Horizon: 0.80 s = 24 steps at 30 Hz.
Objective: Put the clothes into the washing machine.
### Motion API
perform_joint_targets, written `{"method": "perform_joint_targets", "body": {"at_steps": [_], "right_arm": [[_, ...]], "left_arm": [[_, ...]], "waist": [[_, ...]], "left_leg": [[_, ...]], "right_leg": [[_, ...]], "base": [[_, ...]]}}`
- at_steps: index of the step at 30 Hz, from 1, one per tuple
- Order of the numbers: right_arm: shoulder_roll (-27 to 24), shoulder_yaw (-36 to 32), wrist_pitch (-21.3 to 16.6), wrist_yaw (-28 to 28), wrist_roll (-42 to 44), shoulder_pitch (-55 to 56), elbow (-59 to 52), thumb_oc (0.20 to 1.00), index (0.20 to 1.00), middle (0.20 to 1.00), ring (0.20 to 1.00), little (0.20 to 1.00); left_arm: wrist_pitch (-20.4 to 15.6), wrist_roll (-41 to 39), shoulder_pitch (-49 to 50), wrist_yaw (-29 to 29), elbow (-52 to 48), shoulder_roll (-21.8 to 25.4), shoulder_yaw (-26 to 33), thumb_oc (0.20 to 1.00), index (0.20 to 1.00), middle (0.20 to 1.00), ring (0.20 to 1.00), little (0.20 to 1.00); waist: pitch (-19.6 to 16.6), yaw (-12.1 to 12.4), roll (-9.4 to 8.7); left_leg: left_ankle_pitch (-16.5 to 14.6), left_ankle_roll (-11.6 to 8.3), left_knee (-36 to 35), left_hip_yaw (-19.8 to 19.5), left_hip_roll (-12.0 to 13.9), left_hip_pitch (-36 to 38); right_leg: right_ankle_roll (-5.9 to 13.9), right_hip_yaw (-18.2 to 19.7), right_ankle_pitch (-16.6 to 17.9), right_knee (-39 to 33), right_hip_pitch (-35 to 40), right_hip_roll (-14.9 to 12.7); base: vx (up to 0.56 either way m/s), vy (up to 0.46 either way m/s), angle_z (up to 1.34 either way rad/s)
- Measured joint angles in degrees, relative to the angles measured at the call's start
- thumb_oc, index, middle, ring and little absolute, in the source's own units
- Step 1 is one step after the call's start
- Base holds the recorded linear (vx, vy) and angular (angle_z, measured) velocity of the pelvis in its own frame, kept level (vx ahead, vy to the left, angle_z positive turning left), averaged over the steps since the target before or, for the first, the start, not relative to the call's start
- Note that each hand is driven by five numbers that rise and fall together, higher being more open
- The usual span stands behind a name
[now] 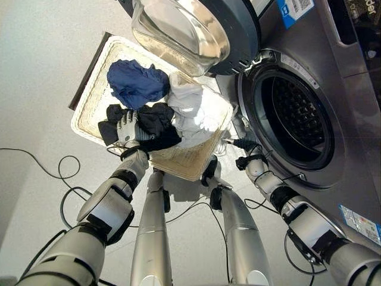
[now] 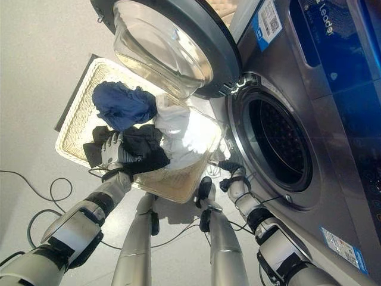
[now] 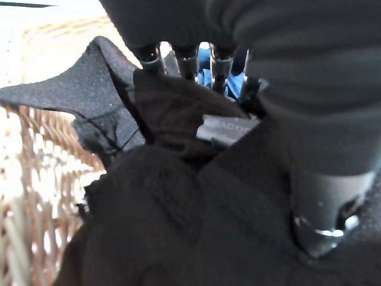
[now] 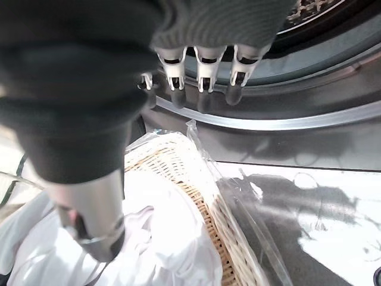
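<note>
Pale grey floor (image 1: 41, 71), brightly lit

Lighting: bright, hard light from above.
White garment (image 1: 196, 113) blown out by glare; glass door bowl (image 1: 178, 30) carries reflections; both wrist views blurred up close, hand covers unfocused.

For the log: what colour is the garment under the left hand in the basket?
Black garment, under the left hand; clearest in the left eye view.

Left hand (image 3: 196, 59) fingers buried in black garment (image 3: 178, 226); wicker basket (image 3: 30, 179) beside.
</note>
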Motion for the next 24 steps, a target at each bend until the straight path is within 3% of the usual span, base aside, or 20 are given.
{"method": "perform_joint_targets", "body": {"at_steps": [7, 18, 24], "right_arm": [[-0.14, -0.05, 0.01, -0.05, 1.16, -0.48, -0.88, 1.0, 1.0, 1.0, 1.0, 1.0], [0.36, -0.06, 1.05, -0.14, 1.68, -0.84, -1.85, 1.0, 1.0, 1.0, 1.0, 1.0], [0.23, -0.08, 1.1, -0.62, 1.71, -0.85, -1.88, 1.0, 1.0, 1.0, 1.0, 1.0]], "left_arm": [[3.56, -0.08, -2.0, -4.53, -0.26, 0.62, -2.31, 1.0, 1.0, 1.0, 1.0, 1.0], [9.25, -0.87, -3.48, -4.93, -1.9, -0.14, -4.37, 1.0, 1.0, 1.0, 1.0, 1.0], [8.6, -3.54, -3.94, -4.18, -1.96, -0.23, -4.29, 1.0, 1.0, 1.0, 1.0, 1.0]], "waist": [[-0.15, -0.11, -0.33], [-0.16, -0.05, -0.34], [-0.16, -0.02, -0.34]], "left_leg": [[0.01, 0.03, -0.06, -0.33, -0.01, -1.82], [0.09, 0.14, -0.07, -0.33, -0.1, -2.9], [0.09, 0.14, 0.0, -0.34, -0.1, -3.2]], "right_leg": [[0.2, -0.05, 0.34, -0.64, -1.42, 0.28], [0.38, 0.14, 0.65, -1.02, -2.4, 0.35], [0.39, 0.41, 0.67, -0.98, -2.67, 0.35]], "base": [[0.0, -0.001, 0.01], [0.0, 0.0, 0.0], [0.01, 0.001, 0.0]]}}
